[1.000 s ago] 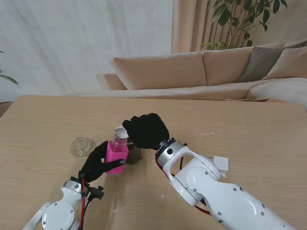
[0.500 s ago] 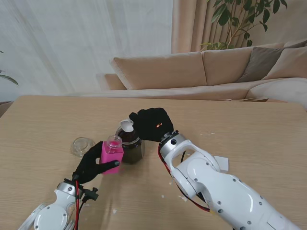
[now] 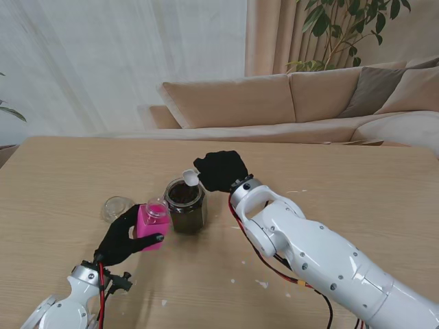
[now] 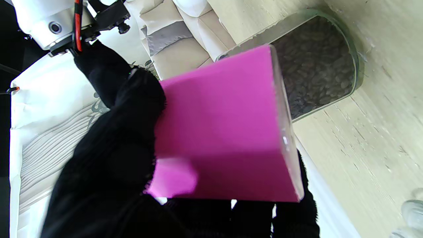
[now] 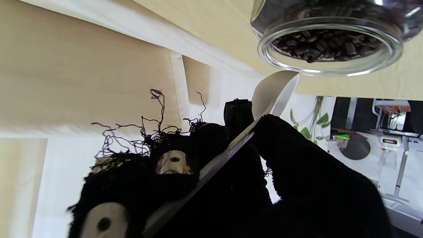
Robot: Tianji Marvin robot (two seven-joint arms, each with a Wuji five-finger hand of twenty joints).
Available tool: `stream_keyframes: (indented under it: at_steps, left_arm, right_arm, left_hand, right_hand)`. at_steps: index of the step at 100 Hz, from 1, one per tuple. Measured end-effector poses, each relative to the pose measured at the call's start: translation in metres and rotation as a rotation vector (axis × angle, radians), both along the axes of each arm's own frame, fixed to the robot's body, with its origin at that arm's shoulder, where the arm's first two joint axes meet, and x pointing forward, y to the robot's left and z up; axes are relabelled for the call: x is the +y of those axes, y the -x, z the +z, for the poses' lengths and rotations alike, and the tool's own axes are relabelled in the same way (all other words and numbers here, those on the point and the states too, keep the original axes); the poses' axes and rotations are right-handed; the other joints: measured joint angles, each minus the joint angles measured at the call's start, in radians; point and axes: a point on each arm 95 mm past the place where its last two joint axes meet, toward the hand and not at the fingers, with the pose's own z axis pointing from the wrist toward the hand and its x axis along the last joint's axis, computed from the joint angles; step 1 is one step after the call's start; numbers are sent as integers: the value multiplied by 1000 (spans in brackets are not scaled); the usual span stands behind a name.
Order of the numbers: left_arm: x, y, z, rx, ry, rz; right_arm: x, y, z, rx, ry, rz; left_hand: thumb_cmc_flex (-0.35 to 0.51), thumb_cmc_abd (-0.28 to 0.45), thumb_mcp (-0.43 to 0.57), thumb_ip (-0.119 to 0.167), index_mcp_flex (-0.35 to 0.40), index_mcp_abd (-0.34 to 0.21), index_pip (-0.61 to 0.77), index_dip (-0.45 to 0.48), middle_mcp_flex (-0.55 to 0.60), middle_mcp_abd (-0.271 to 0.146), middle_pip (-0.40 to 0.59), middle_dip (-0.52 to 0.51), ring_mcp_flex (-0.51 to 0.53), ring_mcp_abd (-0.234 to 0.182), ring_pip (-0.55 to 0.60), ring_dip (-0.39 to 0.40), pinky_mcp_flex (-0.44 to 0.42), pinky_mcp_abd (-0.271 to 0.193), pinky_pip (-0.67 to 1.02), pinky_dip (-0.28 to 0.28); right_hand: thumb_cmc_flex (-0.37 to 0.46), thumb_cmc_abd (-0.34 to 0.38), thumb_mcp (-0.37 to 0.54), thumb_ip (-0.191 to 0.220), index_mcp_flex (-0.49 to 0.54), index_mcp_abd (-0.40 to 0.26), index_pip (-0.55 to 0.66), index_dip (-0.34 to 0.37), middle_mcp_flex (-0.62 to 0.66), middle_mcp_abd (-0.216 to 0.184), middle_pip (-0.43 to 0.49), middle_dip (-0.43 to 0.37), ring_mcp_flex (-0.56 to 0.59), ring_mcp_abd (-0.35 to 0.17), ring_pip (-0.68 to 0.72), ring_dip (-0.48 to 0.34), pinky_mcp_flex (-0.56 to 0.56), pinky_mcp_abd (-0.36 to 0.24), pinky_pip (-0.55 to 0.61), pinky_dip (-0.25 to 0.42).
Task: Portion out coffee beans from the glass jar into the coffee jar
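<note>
Glass jar [image 3: 185, 204] of coffee beans stands open at centre of the stand view, on the table [image 3: 357, 185]. Right hand [image 3: 221, 170] pinches a white spoon [image 3: 190, 177], bowl just over the jar's far rim. Left hand [image 3: 122, 236], lower left, grips the pink coffee jar [image 3: 151, 221], tilted, beside the glass jar; a lid [image 3: 117, 207] lies left of both.

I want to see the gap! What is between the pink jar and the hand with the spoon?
The glass jar of coffee beans stands between the pink jar and the right hand, seen from the stand view.

Pink coffee jar [image 3: 152, 223], white spoon [image 3: 190, 177]
</note>
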Motion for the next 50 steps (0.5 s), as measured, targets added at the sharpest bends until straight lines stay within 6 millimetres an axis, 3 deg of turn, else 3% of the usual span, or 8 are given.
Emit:
stream_keyframes:
  at_steps: [50]
  left_arm:
    - [3,-3,1,-42,-45,28]
  right_arm:
    - [6,-19,-13,43,61,42]
  left_hand:
    - [3,0,-6,0,0,0,0,0,0,0,0,0,0,0,0,0,0,0,0,0]
  right_hand:
    - [0,0,0,0,0,0,0,0,0,-1,0,0,0,0,0,0,0,0,0,0]
